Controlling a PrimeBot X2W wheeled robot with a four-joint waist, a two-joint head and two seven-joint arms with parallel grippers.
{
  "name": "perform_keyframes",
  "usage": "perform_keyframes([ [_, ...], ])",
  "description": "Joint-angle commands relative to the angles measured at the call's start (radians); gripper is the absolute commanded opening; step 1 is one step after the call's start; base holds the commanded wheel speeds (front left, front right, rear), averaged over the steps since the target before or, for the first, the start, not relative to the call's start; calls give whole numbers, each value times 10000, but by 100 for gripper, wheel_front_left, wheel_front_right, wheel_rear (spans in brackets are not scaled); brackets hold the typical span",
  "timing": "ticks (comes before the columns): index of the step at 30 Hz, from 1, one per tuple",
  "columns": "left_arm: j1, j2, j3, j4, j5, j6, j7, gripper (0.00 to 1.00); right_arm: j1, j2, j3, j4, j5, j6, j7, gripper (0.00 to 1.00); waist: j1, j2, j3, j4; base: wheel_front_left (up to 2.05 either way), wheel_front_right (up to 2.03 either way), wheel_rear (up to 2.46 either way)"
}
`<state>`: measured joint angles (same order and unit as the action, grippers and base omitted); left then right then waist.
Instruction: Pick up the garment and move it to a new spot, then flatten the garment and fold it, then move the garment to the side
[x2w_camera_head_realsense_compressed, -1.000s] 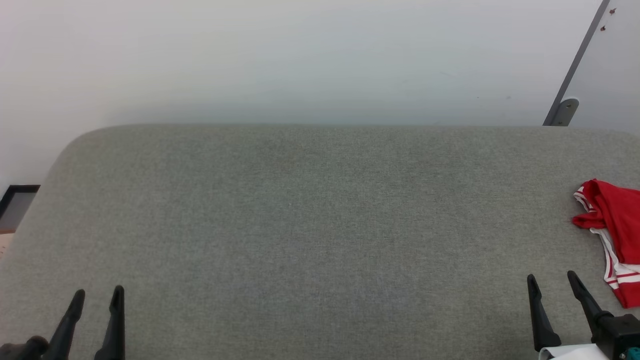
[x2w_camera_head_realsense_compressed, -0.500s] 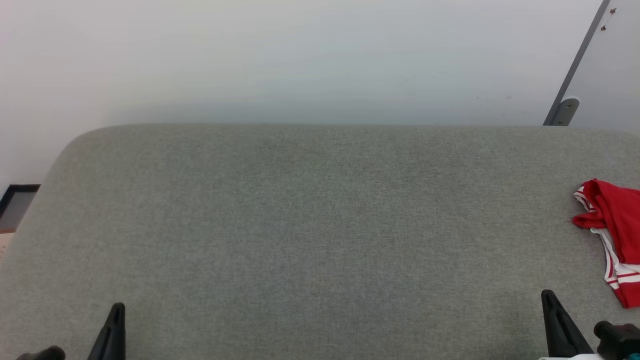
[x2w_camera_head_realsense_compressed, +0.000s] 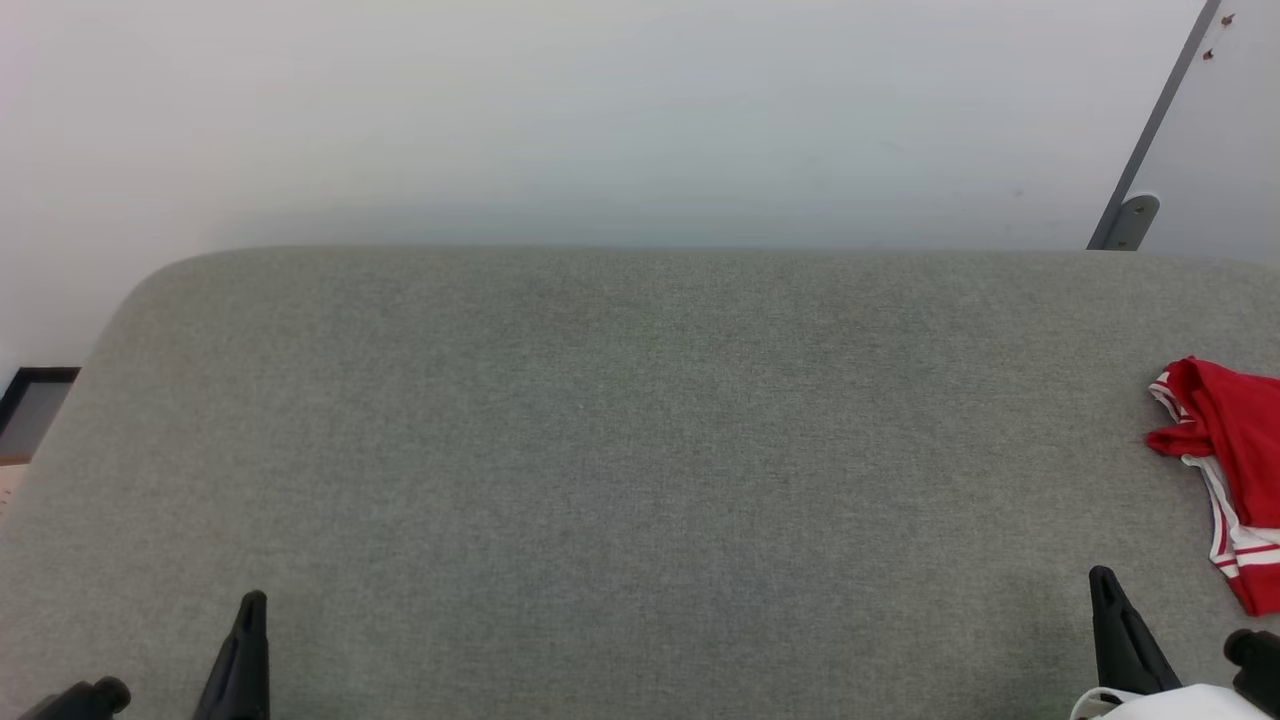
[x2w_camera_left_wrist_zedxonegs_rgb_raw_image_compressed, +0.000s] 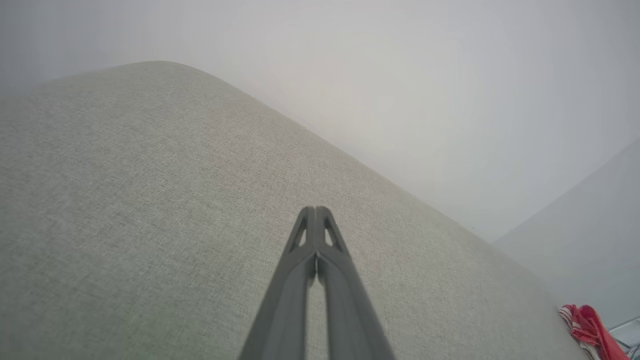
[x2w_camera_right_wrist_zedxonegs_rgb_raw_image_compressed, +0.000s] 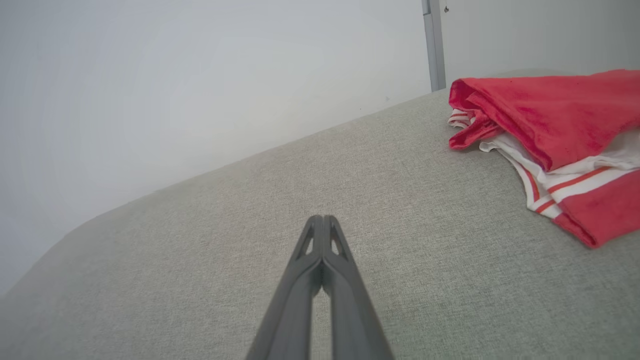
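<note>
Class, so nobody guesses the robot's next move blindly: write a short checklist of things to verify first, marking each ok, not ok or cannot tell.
1. Left gripper shut and empty: ok.
2. Right gripper shut and empty: ok.
3. Shirt lies on the grey cushion, apart from both grippers: ok.
4. Whole shirt inside the head view: not ok, the right edge cuts it off.
5. Shirt folded neatly: cannot tell.

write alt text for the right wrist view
The right end effector, its dark fingers shut and holding nothing, points across a grey fabric surface. A bunched red garment with white striped trim lies ahead to its right, apart from it, before a pale wall.
</note>
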<state>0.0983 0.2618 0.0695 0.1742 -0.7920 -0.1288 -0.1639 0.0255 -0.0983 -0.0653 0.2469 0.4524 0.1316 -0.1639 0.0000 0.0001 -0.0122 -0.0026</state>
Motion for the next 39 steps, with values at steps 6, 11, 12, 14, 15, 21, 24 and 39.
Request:
perform_keyframes([
  [6, -433, -130, 128, -34, -984, -8, 314, 0, -377, 19, -113, -156, 1408, -4, 320, 0, 0, -1, 10, 2, 0, 0, 0],
  [11, -562, -277, 155, 22, -1540, -9, 502, 0, -462, 55, -141, -150, 2196, -4, 514, 0, 0, -1, 18, 3, 0, 0, 0],
  [12, -588, -309, 161, 32, -1648, -9, 538, 0, -477, 62, -146, -148, 2343, -4, 544, 0, 0, -1, 19, 4, 0, 0, 0],
  [14, -645, -368, 170, 53, -1864, -10, 610, 0, -503, 76, -157, -146, 2645, -5, 619, 0, 0, -1, 22, 4, 0, 0, 0],
  [15, -669, -396, 175, 62, -1968, -10, 647, 0, -518, 83, -163, -144, 2795, -5, 656, 0, 0, -1, 23, 4, 0, 0, 0],
  [21, -809, -557, 204, 122, -2572, -12, 851, 0, -604, 123, -195, -137, 3636, -6, 857, 0, 0, -1, 32, 6, 0, 0, 0],
  [24, -857, -608, 215, 139, -2756, -12, 923, 0, -639, 135, -204, -134, 3913, -6, 924, 0, 0, -1, 35, 6, 0, 0, 0],
  [39, -1167, -979, 275, 275, -4087, -17, 1378, 0, -828, 220, -280, -114, 5794, -7, 1384, 0, 0, -1, 57, 10, 0, 0, 0],
])
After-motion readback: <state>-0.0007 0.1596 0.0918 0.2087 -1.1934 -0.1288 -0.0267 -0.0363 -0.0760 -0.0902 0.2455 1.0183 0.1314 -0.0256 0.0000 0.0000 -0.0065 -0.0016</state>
